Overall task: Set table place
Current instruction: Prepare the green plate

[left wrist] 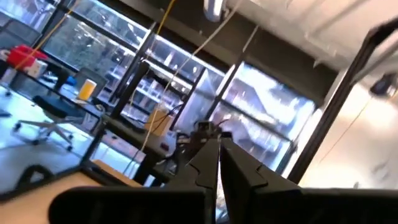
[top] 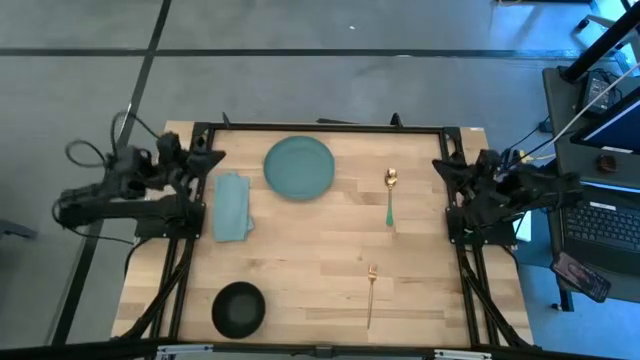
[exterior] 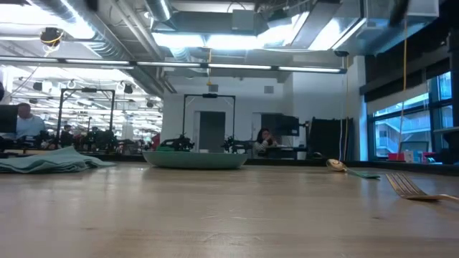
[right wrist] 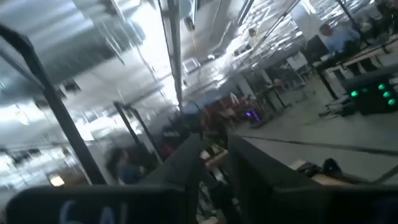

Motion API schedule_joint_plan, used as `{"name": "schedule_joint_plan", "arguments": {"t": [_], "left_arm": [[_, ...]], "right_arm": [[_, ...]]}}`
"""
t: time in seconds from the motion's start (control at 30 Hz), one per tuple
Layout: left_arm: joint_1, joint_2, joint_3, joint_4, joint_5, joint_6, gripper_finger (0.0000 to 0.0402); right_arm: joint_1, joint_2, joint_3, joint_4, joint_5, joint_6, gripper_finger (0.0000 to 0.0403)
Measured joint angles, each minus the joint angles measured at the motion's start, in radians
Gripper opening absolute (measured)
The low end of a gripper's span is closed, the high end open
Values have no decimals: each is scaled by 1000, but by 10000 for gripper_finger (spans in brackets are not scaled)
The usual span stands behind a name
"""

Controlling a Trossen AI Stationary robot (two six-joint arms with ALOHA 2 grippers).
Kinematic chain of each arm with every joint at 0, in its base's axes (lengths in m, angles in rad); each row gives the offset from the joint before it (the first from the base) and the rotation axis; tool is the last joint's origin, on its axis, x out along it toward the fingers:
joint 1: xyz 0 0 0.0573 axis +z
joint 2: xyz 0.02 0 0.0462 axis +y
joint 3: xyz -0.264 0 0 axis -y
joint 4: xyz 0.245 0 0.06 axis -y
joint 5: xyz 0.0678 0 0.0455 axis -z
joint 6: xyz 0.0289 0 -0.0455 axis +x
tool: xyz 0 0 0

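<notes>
plate (top: 299,167) at twelve o'clock on table (top: 310,255), bowl (top: 238,308) at seven, left gripper (left wrist: 218,163) pinched shut, right gripper (right wrist: 213,163) narrowly parted

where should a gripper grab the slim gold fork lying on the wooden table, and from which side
Grip the slim gold fork at mid-handle, coming straight down from above. It lies flat on the light wooden table, tines toward the far edge, so only its thin sides offer purchase; set the fingers across its length. The right gripper is probably the nearer one.
</notes>
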Motion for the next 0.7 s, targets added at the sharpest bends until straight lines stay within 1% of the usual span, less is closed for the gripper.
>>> {"name": "schedule_joint_plan", "arguments": {"t": [0.07,0.13,0.2,0.27,0.33,0.43,0.5,0.63,0.7], "left_arm": [[0,135,120,-54,0,69,19],[0,253,229,-56,-2,174,24],[0,337,323,-55,5,272,29],[-3,394,400,-48,24,298,33],[-3,450,461,-41,37,297,38],[-3,509,508,-20,48,304,44],[1,539,514,22,29,303,48],[-3,569,519,100,2,200,55],[-1,585,519,115,2,186,59]], "right_arm": [[0,126,113,-14,-1,-78,84],[0,237,216,-20,-1,-181,84],[0,323,308,-25,-2,-272,84],[0,397,390,-24,-2,-343,84],[0,457,461,-24,-2,-367,84],[0,532,548,-21,-2,-347,84],[0,573,593,-25,-2,-335,84],[0,639,672,-23,-2,-335,84],[0,663,697,-23,-2,-339,84]]}}
